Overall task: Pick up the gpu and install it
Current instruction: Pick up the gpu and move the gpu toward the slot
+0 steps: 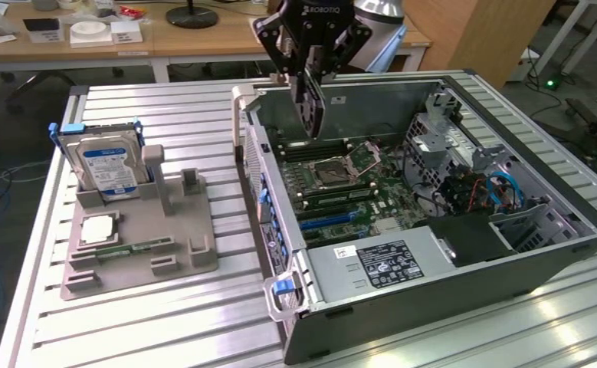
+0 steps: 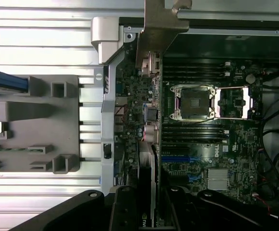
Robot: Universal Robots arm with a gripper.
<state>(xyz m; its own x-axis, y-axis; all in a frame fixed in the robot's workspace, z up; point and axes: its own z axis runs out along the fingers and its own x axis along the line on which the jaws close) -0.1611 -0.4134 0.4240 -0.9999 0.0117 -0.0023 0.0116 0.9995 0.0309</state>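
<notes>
While the gripper [image 1: 312, 67] is clamped on the gpu [image 1: 313, 107], upright at top centre of the exterior view, its lower edge hangs over the open case [image 1: 431, 307], plenty of room around.

A lab: slotted aluminium bench [image 1: 165, 322], opened computer case [image 1: 421, 299], desks [image 1: 196, 42] behind.
</notes>
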